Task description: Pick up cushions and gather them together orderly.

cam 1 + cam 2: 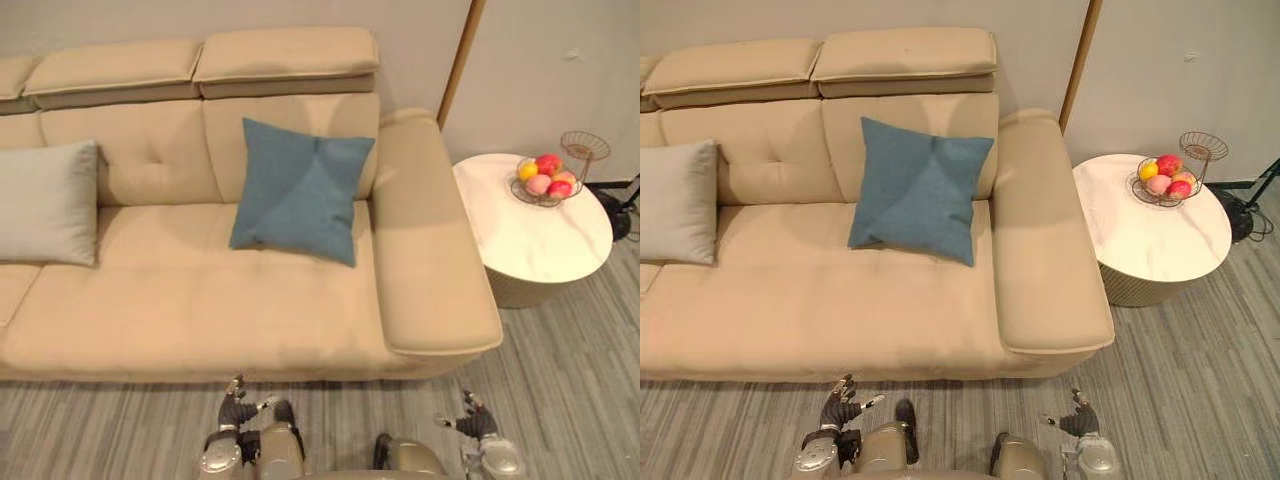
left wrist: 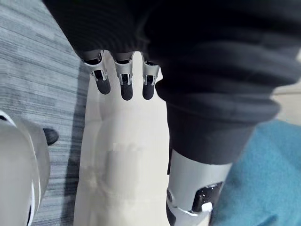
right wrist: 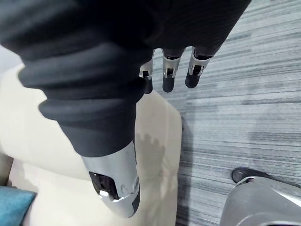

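Blue cushion (image 1: 300, 190) leans upright on the sofa (image 1: 190, 300) backrest by the right armrest, a bit skewed, near square so no clear long axis. Grey cushion (image 1: 45, 203) leans at the sofa's left end, longer side across. Well apart, so not gathered; bringing them together is left. Left hand (image 1: 238, 405) and right hand (image 1: 473, 420) low before the sofa's front edge, fingers relaxed, empty. Fruit basket (image 1: 545, 180) on the side table (image 1: 530, 240).

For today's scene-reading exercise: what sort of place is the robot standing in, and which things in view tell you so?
Most likely a living room or a staged lounge. A long beige sofa carries a blue cushion and a grey cushion, and a round white side table beside it holds a wire bowl of fruit.
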You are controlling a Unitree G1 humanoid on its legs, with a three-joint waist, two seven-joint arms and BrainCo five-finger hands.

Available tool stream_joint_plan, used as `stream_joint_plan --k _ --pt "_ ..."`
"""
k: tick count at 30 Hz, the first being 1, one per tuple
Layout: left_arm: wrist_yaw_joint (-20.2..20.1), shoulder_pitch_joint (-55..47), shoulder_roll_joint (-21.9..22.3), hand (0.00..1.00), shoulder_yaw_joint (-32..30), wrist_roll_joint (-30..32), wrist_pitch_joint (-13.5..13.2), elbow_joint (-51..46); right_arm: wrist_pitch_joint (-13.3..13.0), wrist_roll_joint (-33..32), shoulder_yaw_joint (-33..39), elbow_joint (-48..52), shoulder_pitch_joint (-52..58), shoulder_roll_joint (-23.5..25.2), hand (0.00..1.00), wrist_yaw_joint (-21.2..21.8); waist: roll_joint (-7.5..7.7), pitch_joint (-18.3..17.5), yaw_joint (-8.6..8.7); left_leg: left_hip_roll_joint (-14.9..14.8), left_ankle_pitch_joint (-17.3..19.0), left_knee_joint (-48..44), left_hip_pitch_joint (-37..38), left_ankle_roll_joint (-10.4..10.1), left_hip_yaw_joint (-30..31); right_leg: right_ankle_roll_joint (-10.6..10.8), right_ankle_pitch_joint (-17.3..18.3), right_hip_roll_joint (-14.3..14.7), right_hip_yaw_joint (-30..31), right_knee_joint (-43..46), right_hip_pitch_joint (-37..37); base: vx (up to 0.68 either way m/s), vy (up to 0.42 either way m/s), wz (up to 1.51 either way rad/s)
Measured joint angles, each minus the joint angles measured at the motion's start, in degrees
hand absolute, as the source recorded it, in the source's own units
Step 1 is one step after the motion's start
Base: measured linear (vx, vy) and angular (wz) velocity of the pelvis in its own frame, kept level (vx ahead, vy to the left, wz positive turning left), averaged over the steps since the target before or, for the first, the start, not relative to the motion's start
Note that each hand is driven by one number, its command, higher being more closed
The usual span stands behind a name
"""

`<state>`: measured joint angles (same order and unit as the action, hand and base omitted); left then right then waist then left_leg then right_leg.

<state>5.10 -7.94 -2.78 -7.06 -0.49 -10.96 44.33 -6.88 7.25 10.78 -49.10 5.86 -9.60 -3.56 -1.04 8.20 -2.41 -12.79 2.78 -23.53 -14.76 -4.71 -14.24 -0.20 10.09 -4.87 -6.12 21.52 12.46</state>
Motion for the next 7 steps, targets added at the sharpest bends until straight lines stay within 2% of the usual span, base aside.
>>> stream_joint_plan --k 2,3,4,6,7 --pt "-0.03 0.08 -0.37 0.00 -0.03 0.00 0.00 0.07 0.01 0.01 0.19 -0.12 -0.38 0.04 0.00 0.00 -0.07 -0.03 0.17 0.32 4.91 -1.50 3.84 0.16 0.23 0.72 -2.27 -0.06 0.55 -2.74 -0.04 -0.14 0.105 -0.05" --pt "-0.07 0.09 -0.34 0.00 -0.02 0.01 0.01 0.25 0.02 0.02 0.52 -0.19 -0.57 0.00 0.00 0.00 -0.38 -0.20 0.17 1.65 5.82 3.95 7.05 -0.60 0.61 1.62 -3.56 0.10 0.86 -4.33 -0.03 -0.12 0.140 -0.06" --pt "-0.05 0.11 -0.34 0.00 -0.03 0.02 0.01 0.33 0.02 0.03 0.68 -0.39 -0.77 -0.06 0.00 0.03 -1.11 -0.60 0.16 2.08 6.08 7.44 8.42 -0.99 1.02 2.46 -4.14 0.26 0.99 -5.27 -0.05 -0.18 0.179 -0.03" --pt "-0.01 0.71 -1.70 0.00 -0.03 0.11 0.04 1.09 0.03 0.08 1.81 -2.88 -1.60 0.36 0.00 0.14 0.59 -1.16 0.64 4.71 3.72 15.53 10.32 -0.78 0.44 4.36 -9.13 -0.79 1.25 -12.06 -1.62 -0.15 0.176 0.03" --pt "0.02 0.75 -2.07 0.00 -0.02 0.12 0.08 1.46 0.02 0.07 2.42 -3.26 -1.66 0.32 0.00 0.11 0.79 -1.29 0.80 5.34 3.18 16.65 10.70 -0.49 0.33 4.47 -10.32 -1.20 1.23 -13.85 -2.39 -0.05 0.093 0.03"
